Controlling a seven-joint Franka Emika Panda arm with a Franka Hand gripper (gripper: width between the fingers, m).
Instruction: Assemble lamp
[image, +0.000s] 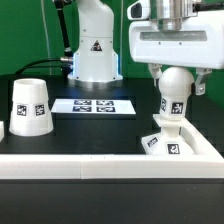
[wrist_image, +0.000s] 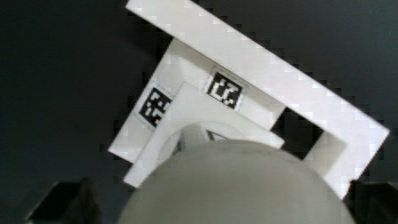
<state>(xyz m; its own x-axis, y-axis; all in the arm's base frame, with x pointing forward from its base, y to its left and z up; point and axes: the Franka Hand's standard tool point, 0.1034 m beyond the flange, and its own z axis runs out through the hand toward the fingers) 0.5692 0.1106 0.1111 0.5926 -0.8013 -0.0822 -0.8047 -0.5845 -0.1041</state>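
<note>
The ball-topped bulb (image: 175, 97) stands upright on the flat square base (image: 163, 143), at the exterior view's right. My gripper (image: 177, 85) hangs straight over it, one finger on each side of the ball top. The jaws are open, with a dark gap between the wrist view's left finger and the bulb. In the wrist view the bulb (wrist_image: 231, 175) fills the space between my fingers (wrist_image: 64, 200), and the tagged base (wrist_image: 164, 120) lies beyond it. The large cone shade (image: 30, 105) stands alone at the exterior view's left.
The marker board (image: 93, 105) lies flat in the middle of the black table. A long white rail (image: 100, 166) runs along the front and another (wrist_image: 267, 65) borders the base. The arm's white pedestal (image: 95, 50) stands at the back.
</note>
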